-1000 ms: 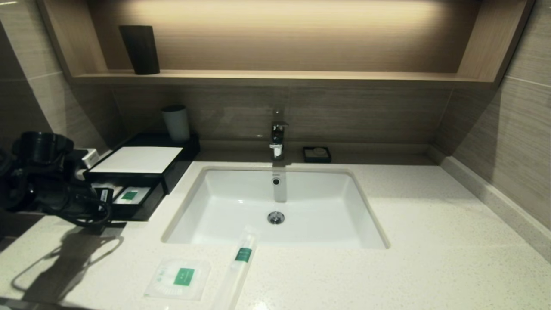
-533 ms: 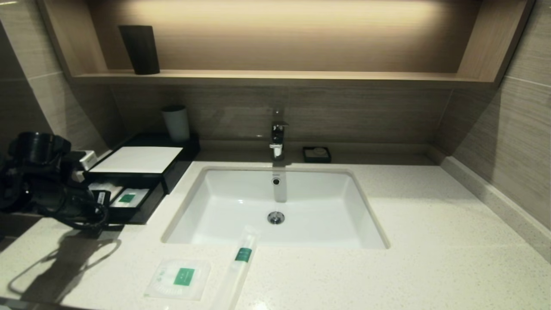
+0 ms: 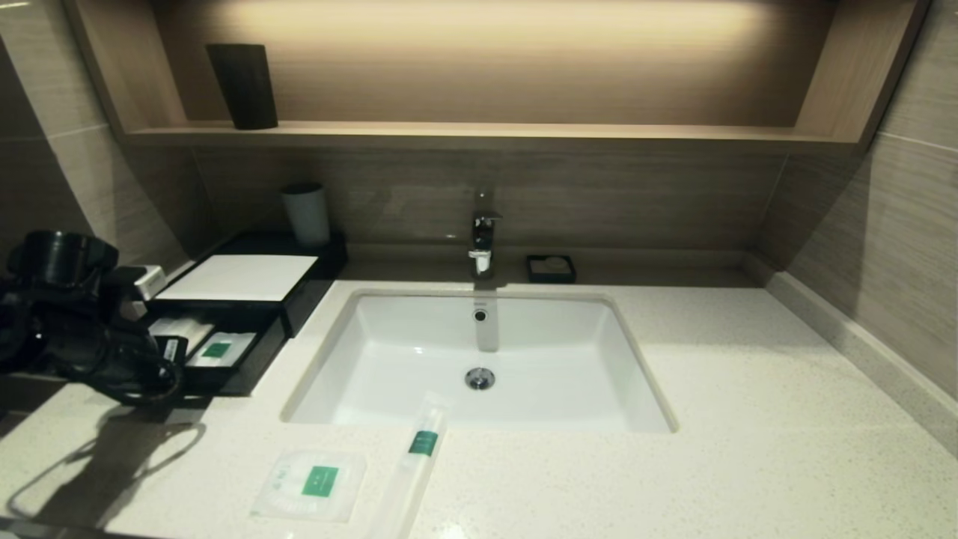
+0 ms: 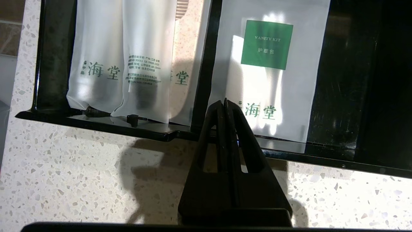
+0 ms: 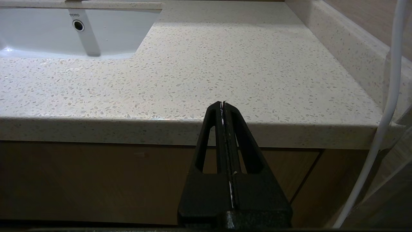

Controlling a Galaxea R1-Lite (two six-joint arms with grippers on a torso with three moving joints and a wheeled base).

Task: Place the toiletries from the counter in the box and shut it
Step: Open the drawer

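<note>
Two toiletries lie on the counter (image 3: 748,419) near its front edge: a flat square packet (image 3: 310,483) and a long slim packet (image 3: 418,457) reaching over the basin's rim. The black box (image 3: 239,278) with a white top stands at the back left, its drawer (image 4: 161,133) pulled out. A green-labelled packet (image 4: 267,64) and other pale packets (image 4: 128,64) lie in the drawer. My left gripper (image 4: 224,102) is shut, its tips over the drawer's front wall, nothing visible between them. It shows at the drawer's front (image 3: 171,350) in the head view. My right gripper (image 5: 223,103) is shut and empty, low before the counter's front edge.
A white basin (image 3: 479,352) with a tap (image 3: 483,239) is sunk in the middle of the counter. A small black soap dish (image 3: 551,268) sits behind it. A pale cup (image 3: 305,213) stands on the back of the box's top, a dark cup (image 3: 243,86) on the wall shelf. A white cable (image 5: 386,106) hangs near the right arm.
My left arm has drawn back toward the near left, and the drawer has slid a little further out of the box with it. The packets on the counter have not moved.
</note>
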